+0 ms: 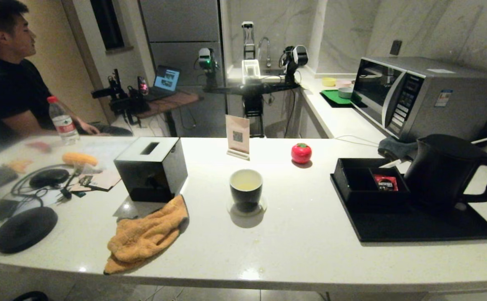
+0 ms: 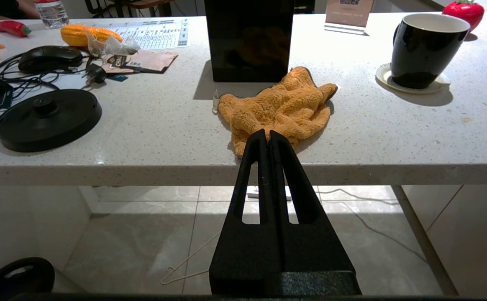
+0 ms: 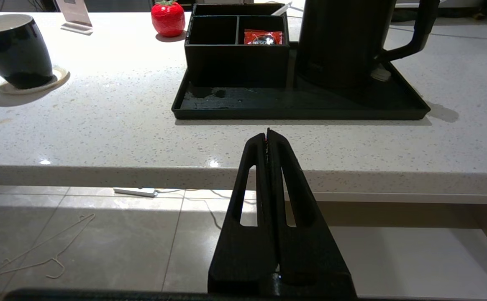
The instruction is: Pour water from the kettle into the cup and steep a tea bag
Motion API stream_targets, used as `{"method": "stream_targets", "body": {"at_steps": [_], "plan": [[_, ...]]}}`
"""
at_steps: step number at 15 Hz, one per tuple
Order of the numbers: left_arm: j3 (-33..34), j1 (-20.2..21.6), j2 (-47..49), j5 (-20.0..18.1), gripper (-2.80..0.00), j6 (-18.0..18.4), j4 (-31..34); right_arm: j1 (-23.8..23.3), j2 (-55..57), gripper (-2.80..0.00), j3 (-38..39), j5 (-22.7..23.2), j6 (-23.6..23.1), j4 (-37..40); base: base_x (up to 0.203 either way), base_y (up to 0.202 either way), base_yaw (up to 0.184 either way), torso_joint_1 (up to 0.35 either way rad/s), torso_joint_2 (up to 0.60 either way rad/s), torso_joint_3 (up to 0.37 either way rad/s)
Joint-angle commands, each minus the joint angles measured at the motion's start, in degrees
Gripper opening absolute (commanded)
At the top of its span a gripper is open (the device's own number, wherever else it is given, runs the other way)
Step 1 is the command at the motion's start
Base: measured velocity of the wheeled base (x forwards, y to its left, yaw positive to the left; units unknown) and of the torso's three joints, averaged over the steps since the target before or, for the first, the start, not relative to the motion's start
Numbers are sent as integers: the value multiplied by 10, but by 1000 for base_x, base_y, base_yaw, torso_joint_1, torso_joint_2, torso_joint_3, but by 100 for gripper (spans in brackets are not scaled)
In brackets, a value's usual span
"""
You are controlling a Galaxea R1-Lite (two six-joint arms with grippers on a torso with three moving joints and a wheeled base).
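The black cup [image 1: 246, 189] with a white inside stands on a white coaster mid-counter and holds pale yellowish water [image 1: 246, 184]; it also shows in the wrist views [image 2: 423, 50] [image 3: 15, 52]. The black kettle [image 1: 448, 169] [image 3: 344, 42] sits upright on the black tray [image 1: 415, 225], handle to the right. No tea bag is visible. My left gripper [image 2: 268, 133] is shut and empty, held below the counter's front edge before the orange cloth. My right gripper [image 3: 267, 133] is shut and empty, low in front of the tray. Neither arm shows in the head view.
An orange cloth [image 1: 147, 234], a black tissue box [image 1: 151, 167], a kettle base [image 1: 25, 229], cables and a mouse lie left. A divided black box [image 1: 369, 179] holds a red sachet [image 1: 385, 182]. A red tomato-shaped object [image 1: 301, 153], card stand [image 1: 237, 137] and microwave [image 1: 423, 96] stand behind.
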Motion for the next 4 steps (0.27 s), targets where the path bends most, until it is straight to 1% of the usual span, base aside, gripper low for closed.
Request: {"method": "stream_targets", "body": {"at_steps": [1,4], "plan": [[0,0,0,0,-280,0,0,0,1,-280,0,-1,10,-1,0,0,0,0,0,0],[0,0,0,0,-280,0,0,0,1,-280,0,-2,15,0,0,0,0,0,0,0]]}}
